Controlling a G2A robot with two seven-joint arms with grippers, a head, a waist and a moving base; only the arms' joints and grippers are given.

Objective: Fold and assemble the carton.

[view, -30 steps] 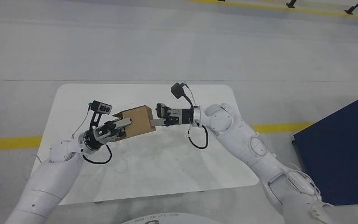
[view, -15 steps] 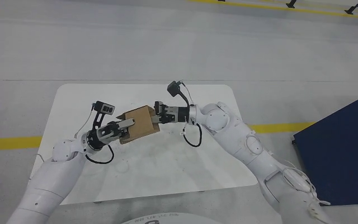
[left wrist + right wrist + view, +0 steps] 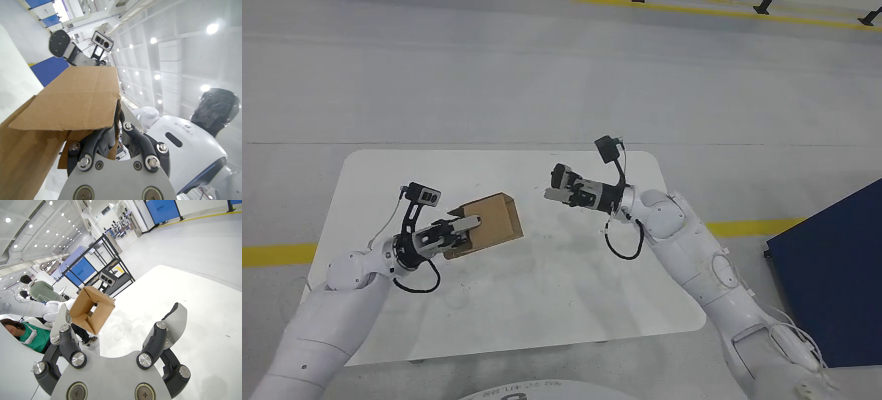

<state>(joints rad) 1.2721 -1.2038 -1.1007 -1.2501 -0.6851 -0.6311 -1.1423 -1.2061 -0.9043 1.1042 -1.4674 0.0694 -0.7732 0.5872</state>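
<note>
A brown cardboard carton (image 3: pixel 489 221) is held above the white table (image 3: pixel 542 300), left of its middle. My left gripper (image 3: pixel 457 234) is shut on a flap at the carton's left end; in the left wrist view its fingers (image 3: pixel 130 132) pinch the flap's edge beneath the carton (image 3: pixel 75 98). My right gripper (image 3: pixel 560 184) hangs open a short way right of the carton, apart from it. In the right wrist view the carton (image 3: pixel 92 311) shows its near end, flaps partly folded in around a square gap, beyond my open right gripper (image 3: pixel 121 317).
The table's far edge (image 3: pixel 502 152) lies just behind both arms. A dark blue panel (image 3: pixel 842 270) stands on the floor at the right. Bare tabletop stretches in front of the carton toward the near edge.
My right gripper has drawn back to the right, away from the carton's end, and now stands apart from it. The carton stays in my left gripper, shifted slightly left.
</note>
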